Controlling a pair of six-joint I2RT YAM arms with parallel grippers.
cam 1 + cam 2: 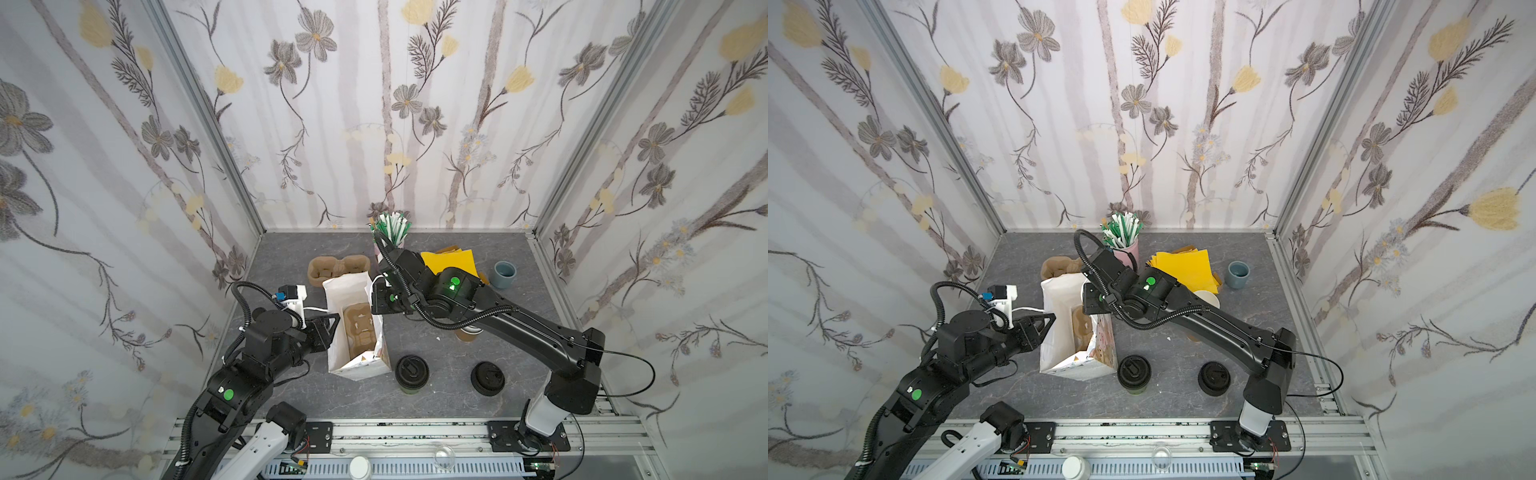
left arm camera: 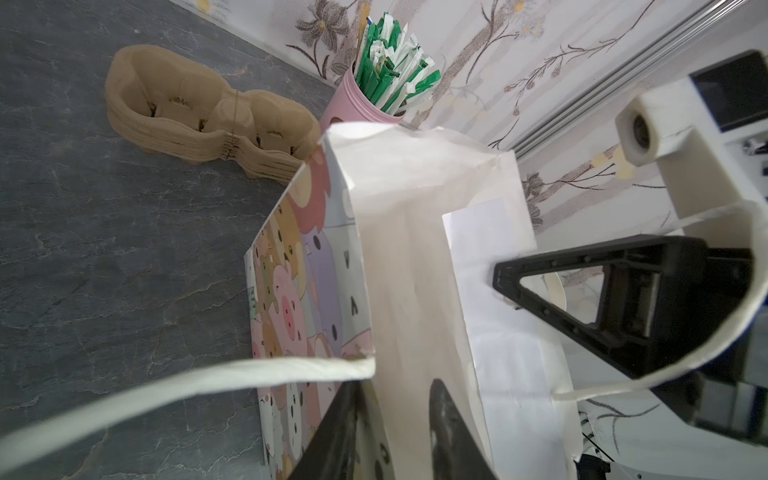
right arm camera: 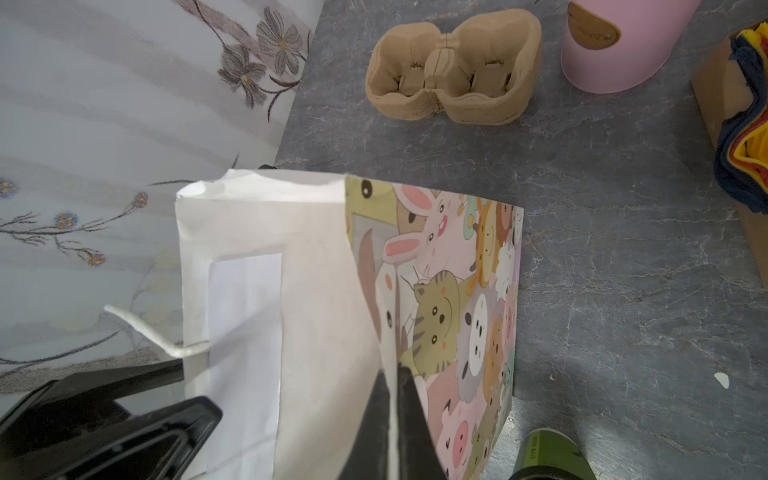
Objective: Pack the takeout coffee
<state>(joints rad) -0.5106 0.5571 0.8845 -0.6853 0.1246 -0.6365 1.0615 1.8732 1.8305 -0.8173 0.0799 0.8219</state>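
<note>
The takeout coffee [image 1: 411, 372] [image 1: 1133, 371], a greenish cup with a black sip lid, stands on the table just right of the paper bag; its side also shows in the right wrist view [image 3: 548, 453]. The cartoon-printed paper bag [image 1: 347, 286] [image 1: 1059, 299] stands open with a brown pulp carrier [image 1: 360, 332] inside. My right gripper [image 1: 376, 303] [image 3: 392, 370] is shut on the bag's right rim. My left gripper [image 1: 330, 326] [image 2: 395, 386] straddles the bag's left wall [image 2: 415, 208], jaws apart, one finger outside and one inside. Neither gripper touches the coffee.
A low pile of black lids [image 1: 487, 377] sits right of the coffee. A stack of lidless cups [image 1: 1206, 298] stands partly under the right arm. At the back are stacked pulp carriers [image 1: 336, 266], a pink cup of wrapped straws [image 1: 392, 226], yellow napkins [image 1: 451, 259] and a grey-blue mug [image 1: 504, 274].
</note>
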